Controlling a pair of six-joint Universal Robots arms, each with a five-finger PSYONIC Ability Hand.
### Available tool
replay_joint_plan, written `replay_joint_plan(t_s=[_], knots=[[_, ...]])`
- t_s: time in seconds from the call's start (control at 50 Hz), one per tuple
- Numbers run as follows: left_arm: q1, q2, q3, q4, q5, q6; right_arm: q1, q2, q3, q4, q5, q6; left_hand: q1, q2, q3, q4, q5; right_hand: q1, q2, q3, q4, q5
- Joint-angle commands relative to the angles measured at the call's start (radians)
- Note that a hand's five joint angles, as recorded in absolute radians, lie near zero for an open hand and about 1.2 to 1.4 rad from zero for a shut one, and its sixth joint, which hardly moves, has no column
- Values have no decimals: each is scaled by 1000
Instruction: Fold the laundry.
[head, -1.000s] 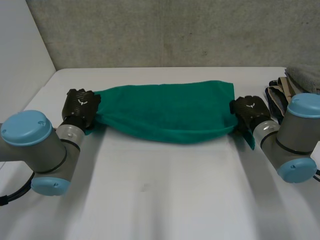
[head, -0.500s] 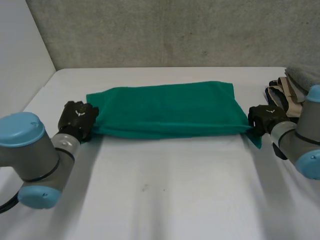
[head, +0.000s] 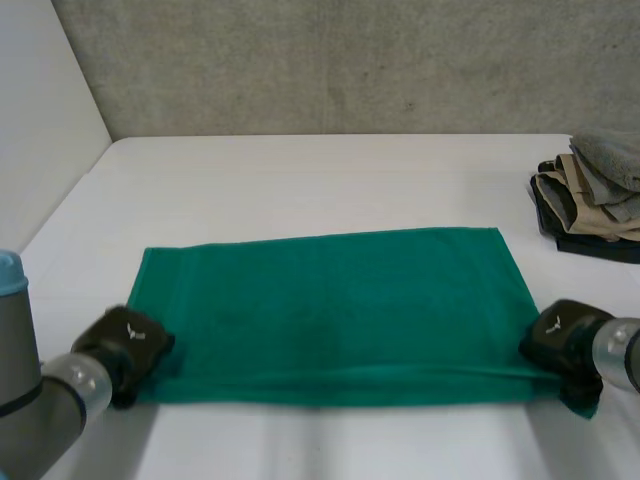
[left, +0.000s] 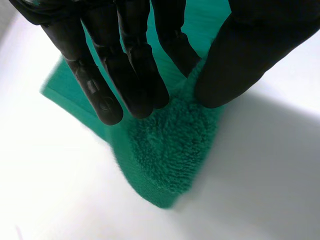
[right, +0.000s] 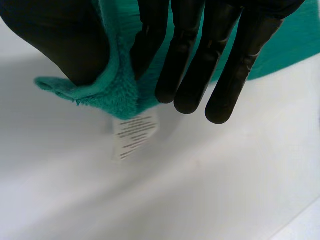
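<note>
Green terry towel (head: 330, 300) lies spread flat on the white table (head: 330, 180), with its long side across the robot and a narrow fold along the near edge. The left hand (head: 125, 345) is at the near left corner. In the left wrist view this corner is pinched between the straight fingers (left: 130, 75) and the thumb (left: 240, 65), and the tip of the corner sticks out below them. The right hand (head: 560, 340) is at the near right corner and pinches the cloth the same way between thumb (right: 65, 40) and fingers (right: 200, 60). A small white label (right: 134, 132) hangs from that corner. A pile of folded clothes (head: 590, 195), grey, beige and dark, sits at the far right of the table, well apart from the towel. Behind the table is a grey concrete wall (head: 350, 65).
</note>
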Motion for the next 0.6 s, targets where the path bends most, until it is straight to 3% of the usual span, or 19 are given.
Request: replay_joint_plan(t_s=[0.02, 0.12, 0.22, 0.3, 0.38, 0.48, 0.6], knots=[[-5, -125, 134, 279, -9, -3, 55, 153, -139, -238, 35, 14, 276, 197, 204, 195, 242, 398, 217, 214, 209, 240], [-6, -302, 320, 420, -10, 6, 100, 255, -314, -384, 98, 17, 276, 197, 204, 195, 242, 398, 217, 214, 209, 240], [-25, -395, 566, 495, -13, 3, 113, 301, -511, -597, 103, 26, 276, 197, 204, 195, 242, 398, 217, 214, 209, 240], [-20, -398, 758, 610, -26, -19, 124, 287, -627, -938, 60, 110, 276, 197, 204, 195, 242, 398, 217, 214, 209, 240], [-22, -386, 850, 750, -30, -84, 123, 241, -641, -1157, 11, 178, 276, 197, 204, 195, 242, 398, 217, 214, 209, 240], [12, -295, 858, 831, -33, -236, 129, 232, -641, -1208, 12, 208, 276, 197, 204, 195, 242, 398, 217, 214, 209, 240], [21, -275, 738, 827, -20, -295, 153, 233, -576, -1206, 25, 233, 276, 197, 204, 195, 242, 398, 217, 214, 209, 240]])
